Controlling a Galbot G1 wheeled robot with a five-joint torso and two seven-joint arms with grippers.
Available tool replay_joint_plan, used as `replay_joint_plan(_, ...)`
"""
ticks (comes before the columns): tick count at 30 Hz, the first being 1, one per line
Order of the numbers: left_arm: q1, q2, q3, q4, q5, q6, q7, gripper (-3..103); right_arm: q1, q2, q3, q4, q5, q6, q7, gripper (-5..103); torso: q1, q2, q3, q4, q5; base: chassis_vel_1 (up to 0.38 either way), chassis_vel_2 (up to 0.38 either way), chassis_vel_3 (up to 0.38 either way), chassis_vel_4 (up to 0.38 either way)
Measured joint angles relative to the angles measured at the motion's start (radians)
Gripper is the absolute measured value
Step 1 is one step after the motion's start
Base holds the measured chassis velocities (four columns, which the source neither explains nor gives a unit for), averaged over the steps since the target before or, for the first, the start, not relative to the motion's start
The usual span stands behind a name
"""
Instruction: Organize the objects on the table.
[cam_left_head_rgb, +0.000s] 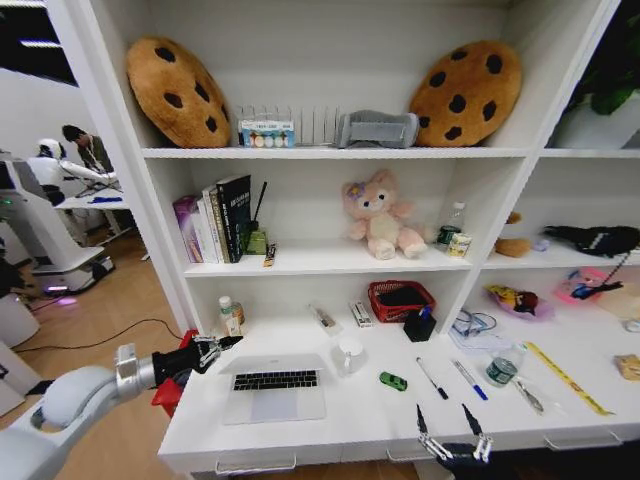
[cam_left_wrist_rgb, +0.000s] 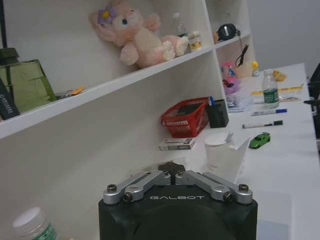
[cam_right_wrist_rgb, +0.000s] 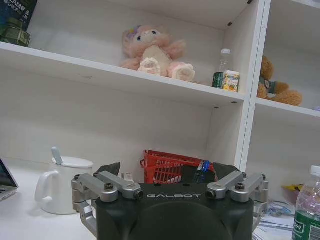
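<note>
While the left pincer (cam_left_head_rgb: 212, 349) is pressed together empty beside the laptop (cam_left_head_rgb: 273, 388), the right pincer (cam_left_head_rgb: 452, 428) gapes empty

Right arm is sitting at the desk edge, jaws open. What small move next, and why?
Probably ease the right gripper forward over the dark pen. It lies loose on the table just beyond the open jaws, nearer than the blue pen.

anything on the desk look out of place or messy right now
Nothing is spilled or broken, but small items lie loose on the white desk: a green toy car, a dark pen and a blue pen at differing angles, right of the open laptop. The left gripper is shut; the right gripper is open at the front edge.
</note>
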Motion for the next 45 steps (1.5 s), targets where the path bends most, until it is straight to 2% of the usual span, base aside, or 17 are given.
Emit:
replay_joint_plan(1,0.000,0.000,0.000,0.000,0.000,0.000,0.000,0,0.000,0.000,0.000,0.000,0.000,0.000,0.000,100,0.000,0.000,0.000,0.0000,0.0000,0.000,0.000,0.000,0.000)
replay_joint_plan(2,0.009,-0.013,-0.008,-0.005,0.021,-0.001,-0.037,0,-0.001,-0.002,0.000,0.000,0.000,0.000,0.000,100,0.000,0.000,0.000,-0.0001,0.0000,0.000,0.000,0.000,0.000)
replay_joint_plan(4,0.024,-0.057,-0.009,-0.016,0.069,0.000,-0.225,0,-0.005,-0.006,-0.002,0.000,0.001,-0.002,0.000,100,0.000,0.000,0.000,-0.0003,0.0000,0.000,0.000,0.000,0.000)
replay_joint_plan(5,0.024,-0.057,-0.009,-0.016,0.069,0.000,-0.225,0,-0.005,-0.006,-0.002,0.000,0.001,-0.002,0.000,100,0.000,0.000,0.000,-0.0003,0.0000,0.000,0.000,0.000,0.000)
replay_joint_plan(6,0.035,-0.083,-0.009,-0.021,0.100,0.015,-0.319,0,-0.009,-0.007,-0.009,0.005,0.004,-0.008,0.002,100,0.000,0.000,0.000,-0.0003,-0.0002,0.000,0.000,0.000,0.000)
replay_joint_plan(7,0.045,-0.095,-0.010,-0.023,0.127,0.029,-0.363,0,-0.012,-0.009,-0.017,0.012,0.007,-0.015,0.003,100,0.000,0.000,0.000,-0.0002,-0.0003,0.000,0.000,0.000,0.000)
replay_joint_plan(11,0.052,-0.094,-0.013,-0.023,0.174,0.027,-0.376,0,-0.011,-0.017,-0.026,0.018,0.007,-0.022,0.003,100,0.000,0.000,0.000,0.0000,-0.0002,0.000,0.000,0.000,0.000)
replay_joint_plan(13,0.047,-0.065,-0.014,-0.024,0.213,0.016,-0.371,0,0.000,-0.024,-0.034,0.019,0.001,-0.028,0.004,100,0.000,0.000,0.000,-0.0001,0.0000,0.000,0.000,0.000,0.000)
replay_joint_plan(20,0.041,-0.047,-0.014,-0.029,0.243,0.011,-0.345,0,-0.010,-0.023,-0.033,0.023,-0.002,-0.026,0.004,100,0.000,0.000,0.000,-0.0002,-0.0001,0.000,0.000,0.000,0.000)
replay_joint_plan(24,0.028,-0.016,0.000,-0.016,0.270,-0.015,-0.256,0,-0.014,-0.028,-0.029,0.005,0.000,-0.018,0.005,100,0.000,0.000,0.000,-0.0001,-0.0001,0.000,0.000,0.000,0.000)
replay_joint_plan(25,0.028,-0.016,0.000,-0.016,0.270,-0.015,-0.256,0,-0.014,-0.028,-0.029,0.005,0.000,-0.018,0.005,100,0.000,0.000,0.000,-0.0001,-0.0001,0.000,0.000,0.000,0.000)
replay_joint_plan(32,-0.039,0.047,0.105,0.021,0.323,-0.047,-0.139,0,-0.011,-0.013,-0.032,-0.008,-0.004,-0.008,0.005,100,0.000,0.000,0.000,-0.0003,-0.0001,0.000,0.000,0.000,0.000)
replay_joint_plan(36,-0.047,0.057,0.127,0.029,0.338,-0.054,-0.101,0,-0.015,-0.011,-0.032,-0.015,-0.004,-0.002,0.005,100,0.000,0.000,0.000,-0.0001,-0.0001,0.000,0.000,0.000,0.000)
replay_joint_plan(37,-0.053,0.064,0.150,0.039,0.361,-0.067,-0.076,0,-0.019,-0.010,-0.029,-0.022,-0.004,0.007,0.005,100,0.000,0.000,0.000,-0.0002,0.0000,0.000,0.000,0.000,0.000)
replay_joint_plan(40,-0.057,0.064,0.189,0.051,0.381,-0.081,-0.059,0,-0.028,-0.003,-0.024,-0.023,0.000,0.016,0.007,100,0.000,0.000,0.000,-0.0001,-0.0002,0.000,0.000,0.000,0.000)
replay_joint_plan(41,-0.057,0.063,0.197,0.053,0.386,-0.089,-0.025,0,-0.030,0.001,-0.024,-0.023,0.000,0.017,0.007,100,0.000,0.000,0.000,-0.0002,-0.0002,0.000,0.000,0.000,0.000)
replay_joint_plan(45,-0.049,0.063,0.205,0.057,0.414,-0.104,0.019,0,-0.028,0.003,-0.025,-0.023,-0.002,0.017,0.006,100,0.000,0.000,0.000,-0.0001,-0.0002,0.000,0.000,0.000,0.000)
